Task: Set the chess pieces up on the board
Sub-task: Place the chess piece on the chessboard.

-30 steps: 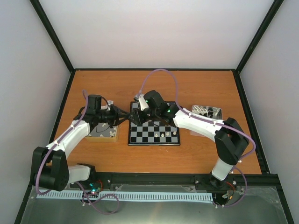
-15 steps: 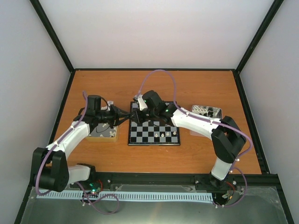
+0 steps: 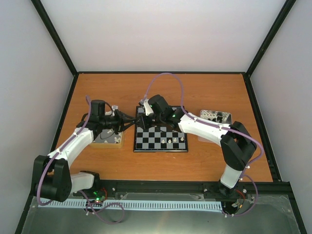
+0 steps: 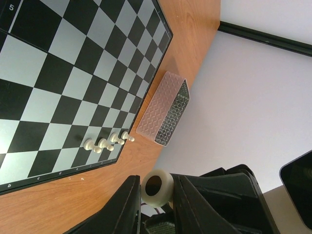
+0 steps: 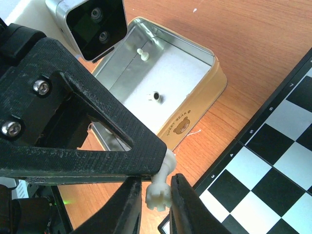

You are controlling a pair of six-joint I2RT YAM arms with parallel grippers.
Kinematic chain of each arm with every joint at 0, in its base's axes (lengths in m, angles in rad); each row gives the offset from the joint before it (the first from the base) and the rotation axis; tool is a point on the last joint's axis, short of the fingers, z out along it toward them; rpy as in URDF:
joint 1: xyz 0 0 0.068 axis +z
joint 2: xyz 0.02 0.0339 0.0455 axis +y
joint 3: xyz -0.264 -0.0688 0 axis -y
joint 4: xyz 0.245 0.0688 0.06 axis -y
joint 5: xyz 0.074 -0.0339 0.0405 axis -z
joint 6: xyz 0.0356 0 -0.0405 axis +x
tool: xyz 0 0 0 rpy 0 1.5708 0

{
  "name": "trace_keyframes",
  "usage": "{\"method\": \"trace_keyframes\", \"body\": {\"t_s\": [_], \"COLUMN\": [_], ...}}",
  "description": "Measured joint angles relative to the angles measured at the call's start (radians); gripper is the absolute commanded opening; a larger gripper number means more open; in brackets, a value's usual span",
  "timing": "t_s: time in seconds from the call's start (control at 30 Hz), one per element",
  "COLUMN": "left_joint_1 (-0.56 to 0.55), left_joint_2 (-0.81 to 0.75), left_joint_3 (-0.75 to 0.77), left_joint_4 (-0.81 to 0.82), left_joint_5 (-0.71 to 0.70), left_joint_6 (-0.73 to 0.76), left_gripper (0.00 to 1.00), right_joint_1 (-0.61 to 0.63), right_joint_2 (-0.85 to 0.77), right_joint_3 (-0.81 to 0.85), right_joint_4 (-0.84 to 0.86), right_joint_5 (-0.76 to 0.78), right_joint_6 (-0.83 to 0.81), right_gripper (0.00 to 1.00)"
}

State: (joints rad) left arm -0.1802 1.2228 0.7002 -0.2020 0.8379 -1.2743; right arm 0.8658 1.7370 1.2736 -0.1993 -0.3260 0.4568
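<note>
Right gripper (image 5: pixel 157 183): I read its jaws as pinched on the crown end of a white piece (image 5: pixel 158 194). The other end of that piece touches a finger of the left gripper (image 4: pixel 156 180), which is itself clamped on the piece's round base. The two grippers meet above the table (image 5: pixel 234 29), between the bear tin (image 5: pixel 195 83) and the numbered edge of the board (image 5: pixel 273 161). Farther out, four white pieces (image 4: pixel 105 143) stand in a row near the board corner closest to a patterned tin (image 4: pixel 165 109).
</note>
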Motion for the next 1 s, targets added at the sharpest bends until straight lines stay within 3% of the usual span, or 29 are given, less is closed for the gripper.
{"method": "trace_keyframes", "body": {"t_s": [0.2, 0.3, 0.37, 0.43, 0.53, 0.77, 1.0], "left_joint_1": [0.000, 0.000, 0.000, 0.000, -0.002, -0.002, -0.002], "left_joint_2": [0.000, 0.000, 0.000, 0.000, 0.000, 0.001, 0.011], "left_joint_3": [0.000, -0.001, -0.001, -0.002, -0.002, 0.030, 0.146], "left_joint_4": [0.002, 0.002, 0.002, 0.001, -0.009, -0.069, -0.223], "left_joint_5": [0.000, 0.000, 0.000, 0.000, 0.004, -0.037, -0.209], "left_joint_6": [0.000, 0.000, 0.000, 0.001, 0.002, 0.060, 0.254], "left_gripper": [0.20, 0.26, 0.35, 0.51, 0.64, 0.67, 0.67], "right_joint_1": [0.000, 0.000, 0.000, 0.000, -0.002, -0.002, -0.009], "right_joint_2": [0.000, 0.000, -0.001, -0.001, -0.002, -0.101, -0.318], "right_joint_3": [0.000, 0.000, 0.000, 0.000, 0.000, -0.053, -0.197], "right_joint_4": [0.000, -0.001, -0.003, -0.005, -0.010, -0.145, -0.446], "right_joint_5": [0.005, 0.010, 0.022, 0.036, 0.076, 0.212, 0.370], "right_joint_6": [-0.011, -0.021, -0.030, -0.039, -0.055, -0.095, -0.051], "right_gripper": [0.08, 0.06, 0.05, 0.04, 0.03, 0.03, 0.04]}}
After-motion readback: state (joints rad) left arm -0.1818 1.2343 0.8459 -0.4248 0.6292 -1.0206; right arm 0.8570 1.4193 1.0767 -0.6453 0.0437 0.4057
